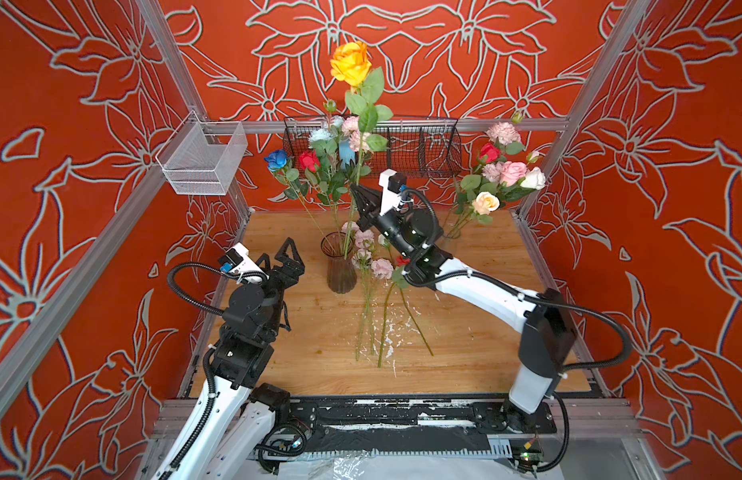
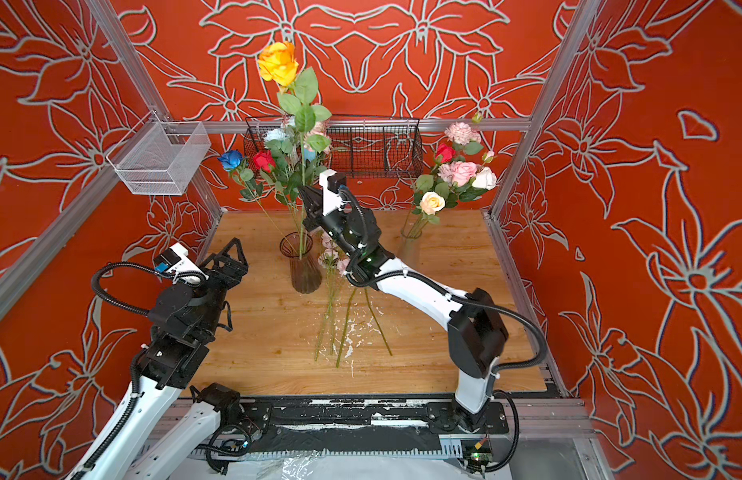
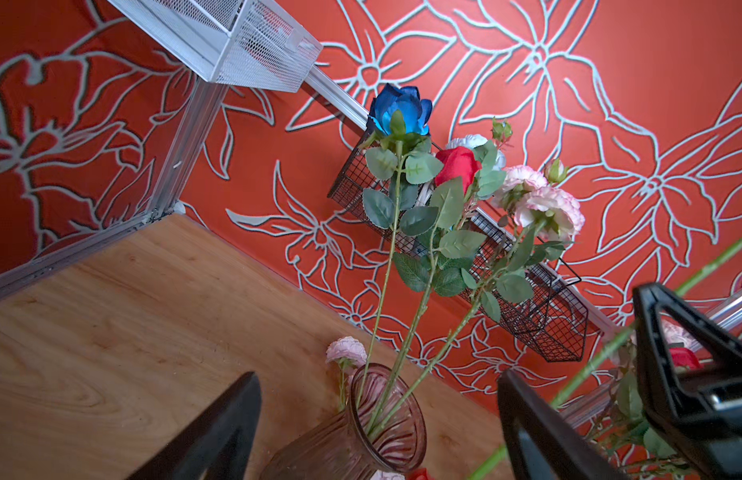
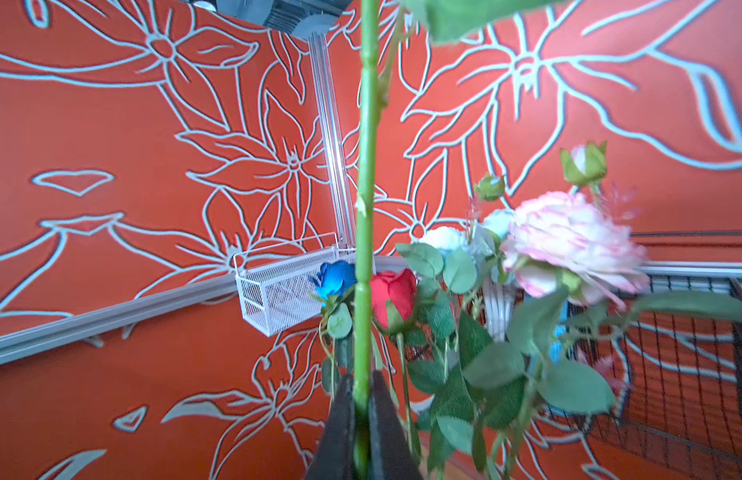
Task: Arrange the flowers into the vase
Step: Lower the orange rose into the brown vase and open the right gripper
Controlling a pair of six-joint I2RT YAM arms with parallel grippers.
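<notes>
Flowers (image 1: 381, 269) not yet placed, pink and red ones, lie on the table (image 1: 464, 340) just below centre in both top views, beside the vase (image 1: 340, 270). Left gripper (image 1: 279, 254), at the vase's left, has its jaws spread wide with nothing between them. Right gripper (image 1: 358, 194), above the vase, is clamped on the stem of the yellow rose (image 1: 351, 62). The stem's lower end appears to sit outside the vase mouth, not yet among the blue rose (image 1: 276, 159) and other blooms. Step judged: seating this rose. Next move calls for bringing the stem's end over the mouth and lowering it in.

Ribbed tinted glass vase (image 1: 340, 277), matt wood-grain tabletop (image 1: 485, 332), seemingly fabric flowers (image 1: 350, 62).
</notes>
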